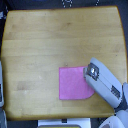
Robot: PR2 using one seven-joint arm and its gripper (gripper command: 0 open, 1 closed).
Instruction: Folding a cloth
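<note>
Lying flat on the wooden worktop [45,45], the pink cloth [74,83] sits near the bottom edge, toward the exterior view's right. One bottom corner looks rounded off. The grey arm reaches in from the bottom right — its end effector [91,73] is right at the cloth's top right corner. The picture is too blurry to tell whether it is open or closed.

A lab-like test setup: a bare wooden tabletop [50,45] seen from overhead, dark floor [125,15] around it.
</note>
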